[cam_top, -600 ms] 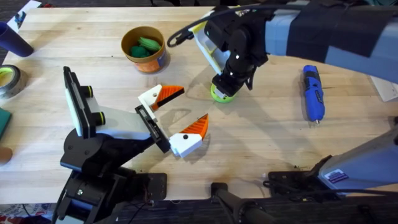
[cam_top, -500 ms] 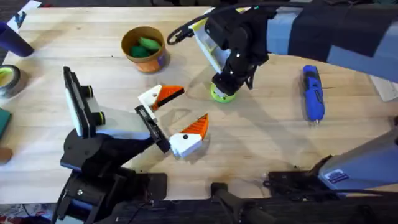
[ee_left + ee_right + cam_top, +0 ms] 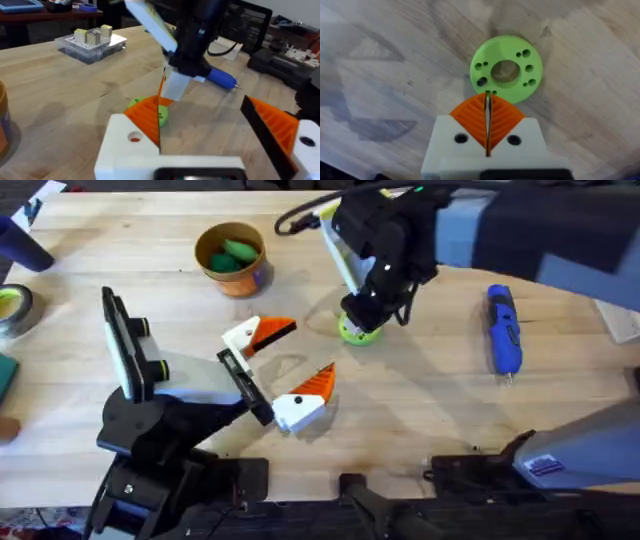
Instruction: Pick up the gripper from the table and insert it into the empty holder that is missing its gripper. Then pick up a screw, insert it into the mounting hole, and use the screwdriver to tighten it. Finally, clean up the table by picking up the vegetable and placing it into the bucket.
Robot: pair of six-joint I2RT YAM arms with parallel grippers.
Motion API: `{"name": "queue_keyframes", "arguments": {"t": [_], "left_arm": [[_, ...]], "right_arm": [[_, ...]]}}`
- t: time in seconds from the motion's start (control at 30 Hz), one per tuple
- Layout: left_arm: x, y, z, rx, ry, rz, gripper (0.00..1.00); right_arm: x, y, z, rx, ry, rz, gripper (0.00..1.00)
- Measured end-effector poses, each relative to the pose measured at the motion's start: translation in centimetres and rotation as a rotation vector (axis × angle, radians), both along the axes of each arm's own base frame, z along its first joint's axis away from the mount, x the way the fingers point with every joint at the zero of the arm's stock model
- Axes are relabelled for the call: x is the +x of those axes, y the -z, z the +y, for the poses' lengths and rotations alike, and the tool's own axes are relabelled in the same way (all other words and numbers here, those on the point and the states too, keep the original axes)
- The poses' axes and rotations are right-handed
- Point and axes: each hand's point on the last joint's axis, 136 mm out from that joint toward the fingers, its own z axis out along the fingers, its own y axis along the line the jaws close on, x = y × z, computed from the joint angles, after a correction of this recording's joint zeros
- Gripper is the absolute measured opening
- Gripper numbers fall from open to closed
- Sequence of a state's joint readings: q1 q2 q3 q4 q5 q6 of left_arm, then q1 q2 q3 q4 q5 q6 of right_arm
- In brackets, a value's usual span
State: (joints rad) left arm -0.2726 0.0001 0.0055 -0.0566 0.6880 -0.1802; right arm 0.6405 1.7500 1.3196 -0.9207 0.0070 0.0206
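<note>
The right tool (image 3: 365, 315) covers part of the green ring (image 3: 352, 333); the screw cannot be made out.

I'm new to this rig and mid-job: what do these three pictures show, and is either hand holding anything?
Two robot arms work at a wooden table. One picture looks down from above their bases; the other two come from a camera on each wrist. The right hand, fingers shut, points down at the edge of a flat green ring and seems to grip nothing. The left hand is open and empty. Also on the table: a blue screwdriver and an orange bucket holding green pieces.
</note>
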Motion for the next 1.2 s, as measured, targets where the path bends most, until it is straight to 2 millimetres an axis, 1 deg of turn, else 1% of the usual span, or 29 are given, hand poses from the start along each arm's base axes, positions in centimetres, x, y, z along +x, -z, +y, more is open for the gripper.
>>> {"name": "queue_keyframes", "arguments": {"t": [0.07,0.17,0.23,0.3,0.4,0.53,0.63,0.67,0.7,0.73,0.77,0.8,0.87,0.9,0.93,1.03,1.2], "left_arm": [[0.0,0.0,0.0,0.000,0.000,0.000,0.990],[0.0,0.0,0.0,0.000,0.000,0.000,0.990],[0.0,0.0,0.0,0.000,0.000,0.000,0.990],[0.0,0.0,0.0,0.000,0.000,0.000,0.990],[0.0,0.0,0.0,0.000,0.000,0.000,0.990],[0.0,0.0,0.0,0.000,0.000,0.000,0.990],[0.0,0.0,0.0,0.000,0.000,0.000,0.990],[0.0,0.0,0.0,0.000,0.000,0.000,0.990],[0.0,0.0,0.0,0.000,0.000,0.000,0.990],[0.0,0.0,0.0,0.000,0.000,0.000,0.990],[0.0,0.0,0.0,0.000,0.000,0.000,0.990],[0.0,0.0,0.0,0.000,0.000,0.000,0.990],[0.0,0.0,0.0,0.000,0.000,0.000,0.990],[0.0,0.0,0.0,0.000,0.000,0.000,0.990],[0.0,0.0,0.0,0.000,0.000,0.000,0.990],[0.0,0.0,0.0,0.000,0.000,0.000,0.990],[0.0,0.0,0.0,0.000,0.000,0.000,0.990]], "right_arm": [[0.1,-1.9,0.1,0.038,0.020,-0.045,0.016],[-0.1,-5.9,-0.3,0.105,0.054,-0.136,0.016],[-0.6,-8.5,-0.9,0.140,0.070,-0.191,0.016],[-1.3,-10.4,-1.6,0.163,0.076,-0.229,0.016],[-2.6,-11.8,-2.6,0.170,0.081,-0.243,0.016],[-3.8,-12.2,-3.5,0.156,0.083,-0.225,0.008],[-4.0,-12.7,-3.7,0.166,0.087,-0.235,0.015],[-4.0,-12.8,-3.7,0.171,0.092,-0.239,0.072],[-3.9,-12.9,-3.7,0.174,0.092,-0.243,0.197],[-3.9,-12.9,-3.6,0.177,0.093,-0.246,0.358],[-3.8,-12.9,-3.5,0.180,0.095,-0.249,0.495],[-3.7,-13.0,-3.5,0.183,0.102,-0.250,0.662],[-3.4,-13.0,-3.3,0.192,0.113,-0.255,0.941],[-3.3,-12.9,-3.2,0.193,0.117,-0.255,0.979],[-3.2,-12.8,-3.1,0.192,0.119,-0.253,0.990],[-2.7,-12.0,-2.7,0.182,0.123,-0.237,0.996],[-2.0,-9.6,-2.1,0.134,0.115,-0.182,0.996]]}}
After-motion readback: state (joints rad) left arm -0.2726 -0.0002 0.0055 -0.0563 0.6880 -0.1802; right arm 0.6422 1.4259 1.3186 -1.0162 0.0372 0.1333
